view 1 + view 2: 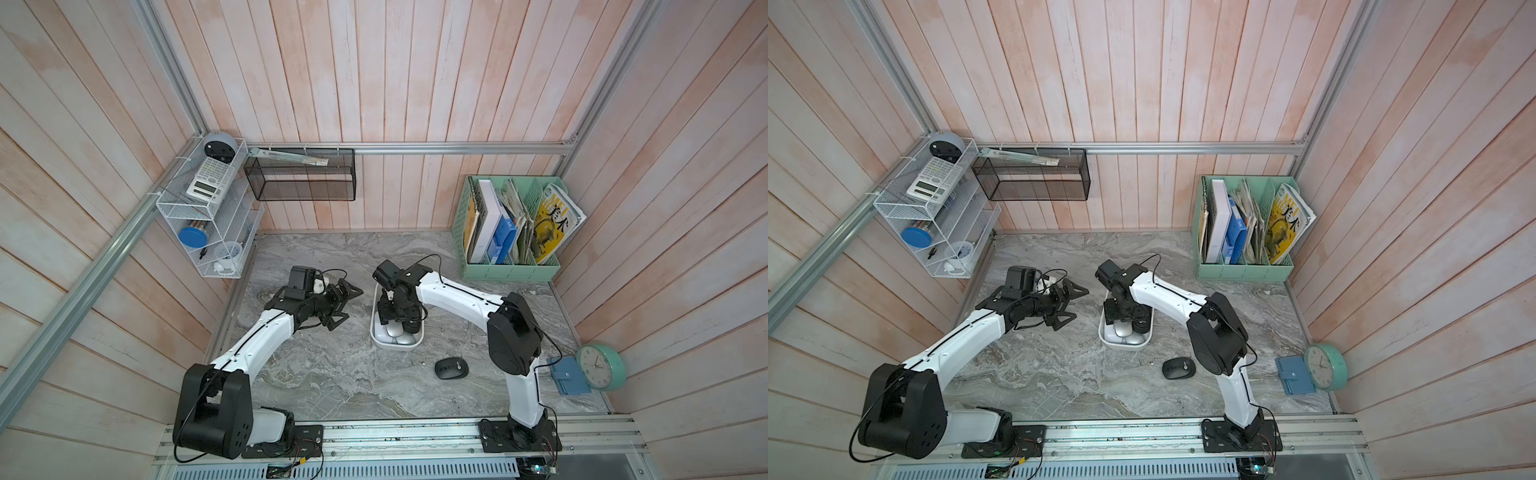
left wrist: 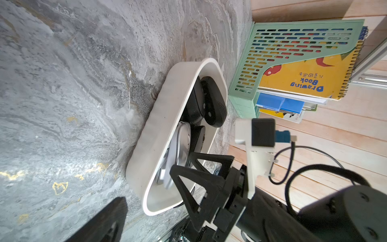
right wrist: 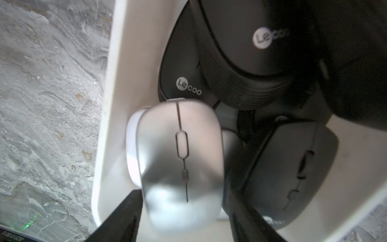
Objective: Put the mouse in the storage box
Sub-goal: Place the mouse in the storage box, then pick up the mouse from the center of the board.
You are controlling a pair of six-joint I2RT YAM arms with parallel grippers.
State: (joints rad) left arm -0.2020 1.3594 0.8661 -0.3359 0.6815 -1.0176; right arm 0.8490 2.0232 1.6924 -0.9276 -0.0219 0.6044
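I log: storage box (image 3: pixel 109 104) smooth matt white plastic | silver mouse (image 3: pixel 178 157) satin, metallic sheen | lone black mouse (image 1: pixel 451 368), near right, matt plastic | tabletop (image 1: pixel 332 382) grey veined stone-look | walls (image 1: pixel 374 83) pale washed wood planks | far-right file holder (image 1: pixel 511 272) mint plastic.

The storage box (image 2: pixel 159 130), a white lidless tub with rounded corners, stands mid-table. In it lie 1 silver mouse (image 3: pixel 180 159), tilted over a white mouse (image 3: pixel 132 146), and black mice (image 3: pixel 182 71). 1 more black mouse (image 1: pixel 451 368) lies flat outside, near it.
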